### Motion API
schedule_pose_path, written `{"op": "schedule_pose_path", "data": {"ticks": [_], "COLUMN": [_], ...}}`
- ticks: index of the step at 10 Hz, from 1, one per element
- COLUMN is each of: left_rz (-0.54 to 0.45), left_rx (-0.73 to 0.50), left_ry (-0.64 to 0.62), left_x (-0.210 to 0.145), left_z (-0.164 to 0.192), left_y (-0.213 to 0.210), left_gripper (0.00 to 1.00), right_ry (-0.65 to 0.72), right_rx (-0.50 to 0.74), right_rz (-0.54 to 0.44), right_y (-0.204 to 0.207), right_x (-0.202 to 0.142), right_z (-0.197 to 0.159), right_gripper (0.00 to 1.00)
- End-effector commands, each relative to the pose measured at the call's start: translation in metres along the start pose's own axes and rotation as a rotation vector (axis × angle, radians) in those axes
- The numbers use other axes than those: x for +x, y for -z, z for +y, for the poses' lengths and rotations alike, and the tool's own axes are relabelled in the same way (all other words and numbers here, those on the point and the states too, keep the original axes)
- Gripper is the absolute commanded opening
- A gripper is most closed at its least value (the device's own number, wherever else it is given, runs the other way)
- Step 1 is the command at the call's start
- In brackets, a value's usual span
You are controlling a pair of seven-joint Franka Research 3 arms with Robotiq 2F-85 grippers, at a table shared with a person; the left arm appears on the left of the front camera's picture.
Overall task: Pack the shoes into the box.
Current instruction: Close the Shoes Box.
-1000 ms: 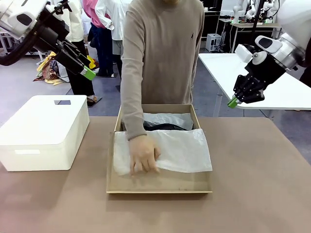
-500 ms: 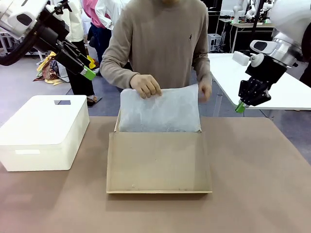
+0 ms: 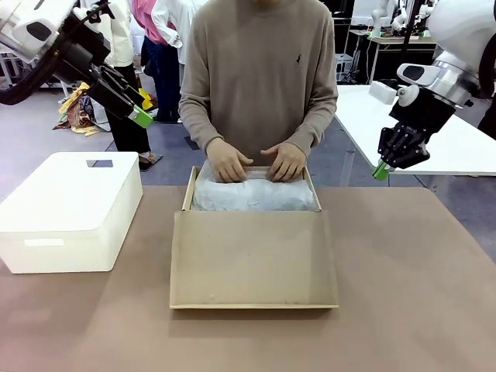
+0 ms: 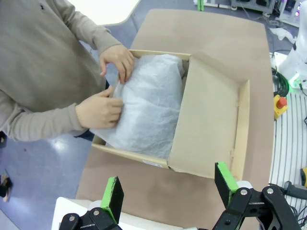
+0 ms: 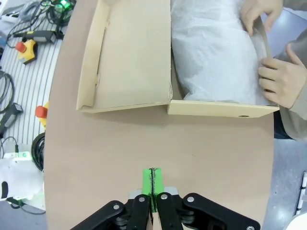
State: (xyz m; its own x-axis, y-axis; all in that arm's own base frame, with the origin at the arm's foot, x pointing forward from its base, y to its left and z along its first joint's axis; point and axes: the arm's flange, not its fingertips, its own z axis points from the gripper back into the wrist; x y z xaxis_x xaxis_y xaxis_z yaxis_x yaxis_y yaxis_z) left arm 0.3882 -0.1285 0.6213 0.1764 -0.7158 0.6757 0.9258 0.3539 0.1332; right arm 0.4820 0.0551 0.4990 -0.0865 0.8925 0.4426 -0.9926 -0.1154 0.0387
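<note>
Tabletop (image 3: 403, 294) bears the box (image 3: 252, 263), well apart from the right claw (image 3: 378, 170).

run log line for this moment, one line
person's hands on tissue paper in box | lid open flat | left tool open, raised | right tool shut, raised

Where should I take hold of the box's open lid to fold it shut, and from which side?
Pinch the lid by the upturned lip at its free edge, coming down from the robot's side. It lies flat on the table, so that standing lip offers a pinch, well away from the person's hands.
</note>
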Motion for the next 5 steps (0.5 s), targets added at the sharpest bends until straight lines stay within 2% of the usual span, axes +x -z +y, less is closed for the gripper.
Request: {"op": "schedule_pose_path", "data": {"ticks": [1,3,5], "left_rz": [-0.026,-0.026,-0.026], "left_rx": [-0.017,-0.017,-0.017], "left_ry": [0.010,0.010,0.010], "left_x": [-0.003,-0.003,-0.003], "left_z": [-0.001,-0.001,-0.001], "left_y": [0.000,0.000,0.000], "left_gripper": [1.00,1.00,1.00], "right_ry": [-0.016,-0.004,0.002], "right_rx": [0.003,0.003,0.000], "right_rz": [-0.024,-0.012,-0.096], "right_y": [0.000,0.007,0.021], "right_x": [-0.004,-0.004,-0.016], "right_z": [0.001,-0.002,0.003], "right_gripper": [0.00,0.00,0.00]}}
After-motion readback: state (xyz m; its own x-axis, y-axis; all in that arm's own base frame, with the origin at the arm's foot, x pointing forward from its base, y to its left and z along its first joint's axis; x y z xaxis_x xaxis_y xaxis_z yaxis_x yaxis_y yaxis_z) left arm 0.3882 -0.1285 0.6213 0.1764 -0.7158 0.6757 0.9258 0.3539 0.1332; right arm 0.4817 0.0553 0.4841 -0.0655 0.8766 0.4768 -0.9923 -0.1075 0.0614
